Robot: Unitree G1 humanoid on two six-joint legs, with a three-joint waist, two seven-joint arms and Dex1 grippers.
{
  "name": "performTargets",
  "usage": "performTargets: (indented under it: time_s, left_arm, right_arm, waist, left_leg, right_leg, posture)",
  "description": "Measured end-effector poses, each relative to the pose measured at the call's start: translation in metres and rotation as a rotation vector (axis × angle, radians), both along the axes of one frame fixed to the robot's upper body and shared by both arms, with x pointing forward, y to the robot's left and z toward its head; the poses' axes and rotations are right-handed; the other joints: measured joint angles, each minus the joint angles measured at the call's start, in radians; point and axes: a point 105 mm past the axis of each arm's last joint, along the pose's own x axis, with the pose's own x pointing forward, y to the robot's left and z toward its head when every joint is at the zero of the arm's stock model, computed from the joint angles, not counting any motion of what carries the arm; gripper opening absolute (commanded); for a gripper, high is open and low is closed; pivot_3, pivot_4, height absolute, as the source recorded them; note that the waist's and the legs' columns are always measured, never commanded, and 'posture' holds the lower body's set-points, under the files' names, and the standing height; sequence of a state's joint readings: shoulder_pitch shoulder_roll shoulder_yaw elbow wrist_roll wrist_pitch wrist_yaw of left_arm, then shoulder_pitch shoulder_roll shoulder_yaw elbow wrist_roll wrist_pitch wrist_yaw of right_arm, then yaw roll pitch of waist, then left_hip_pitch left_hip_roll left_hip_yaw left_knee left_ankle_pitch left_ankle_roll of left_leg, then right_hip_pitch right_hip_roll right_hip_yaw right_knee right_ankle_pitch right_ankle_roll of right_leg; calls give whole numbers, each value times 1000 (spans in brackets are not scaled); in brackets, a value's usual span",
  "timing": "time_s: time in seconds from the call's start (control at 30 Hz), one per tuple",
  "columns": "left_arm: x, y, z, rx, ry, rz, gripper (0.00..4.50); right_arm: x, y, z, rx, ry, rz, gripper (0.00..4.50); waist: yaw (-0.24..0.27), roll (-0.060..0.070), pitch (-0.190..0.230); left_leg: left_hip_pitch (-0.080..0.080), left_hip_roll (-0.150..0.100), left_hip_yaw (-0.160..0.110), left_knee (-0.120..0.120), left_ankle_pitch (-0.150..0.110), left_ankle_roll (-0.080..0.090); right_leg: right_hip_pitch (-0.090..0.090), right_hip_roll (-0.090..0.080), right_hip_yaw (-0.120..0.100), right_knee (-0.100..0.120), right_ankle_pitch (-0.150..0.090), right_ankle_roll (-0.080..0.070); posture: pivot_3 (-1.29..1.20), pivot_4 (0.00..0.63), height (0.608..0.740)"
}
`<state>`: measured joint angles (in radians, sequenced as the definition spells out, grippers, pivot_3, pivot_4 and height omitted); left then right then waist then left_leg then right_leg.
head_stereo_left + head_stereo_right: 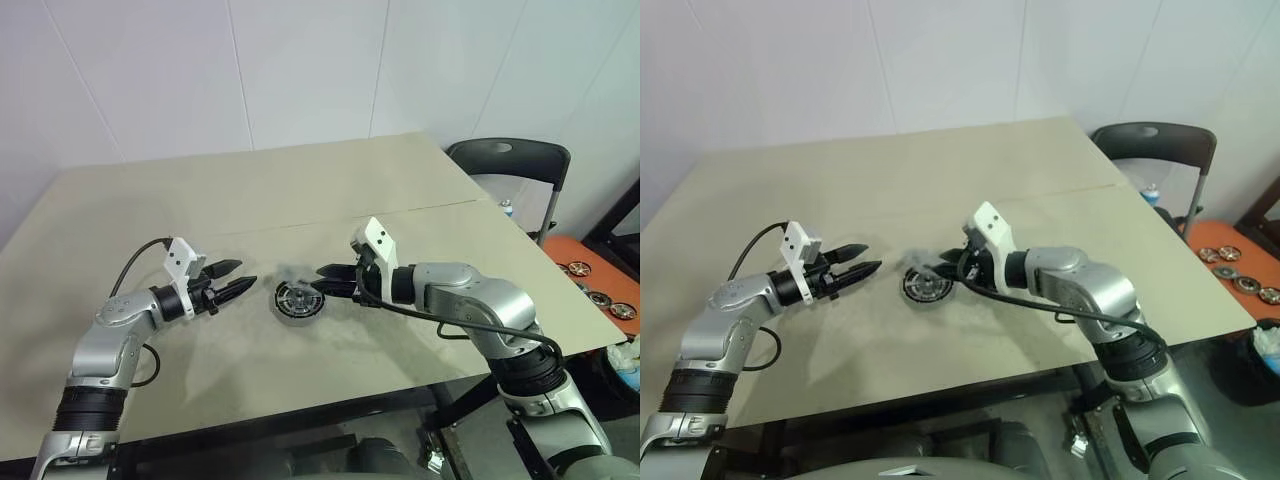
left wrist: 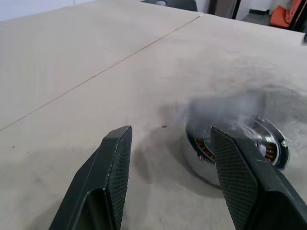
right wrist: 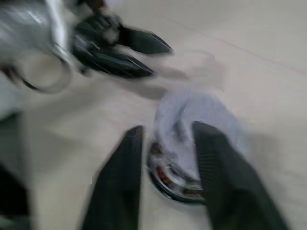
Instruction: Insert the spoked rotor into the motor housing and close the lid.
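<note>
housing (image 1: pixel 297 302) lies flat on the beige table (image 1: pixel 300 190), between the two grippers, with copper windings visible at its rim in both wrist views. a grey blurred shape hangs over its top there, and i cannot tell if this is the lid, or if the spoked rotor is already inside; the head views show spoke-like lines on the top face, not more.

right gripper (image 1: pixel 333 281) points toward the robot's left, with its tips at the right edge of the housing. in the right wrist view its two fingers (image 3: pixel 123 177) stand apart with the housing seen between them, and i cannot tell if they touch it. i think it is placed so to set or adjust something on top.

left gripper (image 1: pixel 231 277) waits just beside the housing, apart from it, fingers (image 2: pixel 115 158) spread and holding nothing, probably ready to steady the housing.

a black chair (image 1: pixel 512 160) stands at the right side of the table.
</note>
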<state>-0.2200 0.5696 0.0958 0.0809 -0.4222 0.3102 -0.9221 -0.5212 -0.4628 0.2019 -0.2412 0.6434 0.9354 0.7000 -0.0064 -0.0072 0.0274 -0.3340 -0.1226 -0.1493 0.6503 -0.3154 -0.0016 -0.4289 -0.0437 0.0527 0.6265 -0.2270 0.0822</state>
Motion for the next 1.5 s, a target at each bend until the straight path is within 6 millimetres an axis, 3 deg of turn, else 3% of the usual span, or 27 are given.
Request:
performTargets:
  time_s: [0.2, 0.33, 0.43, 0.57, 0.7, 0.73, 0.93, 1.2, 1.3, 1.37, 1.5]
  left_arm:
    - [0, 3, -4, 7, 7, 16, 2752]
    - [1, 4, -5, 12, 7, 21, 2752]
    - [1, 5, -7, 17, 15, 27, 2752]
    - [2, 2, -7, 8, 13, 23, 2752]
    - [5, -1, -4, 5, 1, 16, 2752]
    - [5, -1, -4, 5, 1, 16, 2752]
    - [3, 0, -6, 5, 8, 21, 2752]
    - [1, 1, -8, 7, 10, 32, 2752]
    - [1, 1, -8, 7, 10, 35, 2752]
    - [1, 1, -8, 8, 10, 35, 2752]
    - [1, 1, -8, 8, 9, 35, 2752]
  right_arm:
    - [10, -11, -7, 25, 67, -62, 1758]
    - [27, -12, 0, 140, 130, -155, 1758]
    - [37, -13, -7, 53, 84, -201, 1758]
    - [33, 8, -44, -117, 65, -166, 3005]
    - [28, 25, -55, -164, 23, -97, 4348]
    - [29, 29, -57, -168, 18, -89, 4450]
    - [34, 45, -64, -178, -12, -85, 4450]
    - [46, 50, -72, -232, -56, -135, 4450]
    - [46, 49, -73, -245, -67, -121, 3923]
    - [43, 51, -73, -246, -67, -101, 3262]
    - [42, 51, -74, -245, -61, -85, 3223]
  waist:
    - [13, 0, 0]
    - [18, 0, 0]
    - [19, 0, 0]
    - [17, 0, 0]
    - [17, 0, 0]
    - [17, 0, 0]
    - [12, -1, 0]
    - [11, -1, -1]
    - [12, -1, -1]
    - [11, -1, -1]
    - [11, -1, -1]
  left_leg:
    - [0, 0, 0, 0, 0, 0]
    - [0, 0, 1, 0, 0, 0]
    - [0, 0, 1, 0, 0, 0]
    - [-1, 0, 1, 0, 0, 0]
    - [-1, 0, 1, 1, 0, 0]
    - [-1, 0, 1, 1, 0, 0]
    - [-1, 0, 2, 1, 1, -2]
    - [0, 0, 2, 1, 2, -3]
    - [1, -1, 2, 1, 1, -2]
    - [1, 0, 2, 1, 1, -1]
    - [2, 0, 2, 1, 1, -1]
  right_leg:
    - [0, 0, 0, 1, 0, 0]
    - [-1, 0, 0, 2, 0, 0]
    - [-1, 0, 0, 2, 0, 0]
    - [-2, 0, 0, 2, 0, 0]
    - [-3, 0, 0, 2, 0, 0]
    - [-3, 0, 0, 2, 0, 0]
    - [-4, 0, 0, 4, 0, 0]
    - [-3, 0, 0, 4, 0, 0]
    - [-2, 0, 0, 4, 0, 0]
    - [-2, 0, 0, 4, 0, 0]
    - [-1, 0, 0, 4, 0, 0]
  posture:
    - [0, 0, 740]
    - [0, 0, 740]
    - [0, 0, 740]
    - [0, 0, 740]
    - [0, 0, 740]
    - [0, 0, 740]
    - [0, 0, 740]
    - [0, 0, 740]
    - [0, 0, 740]
    - [0, 0, 740]
    - [0, 0, 740]
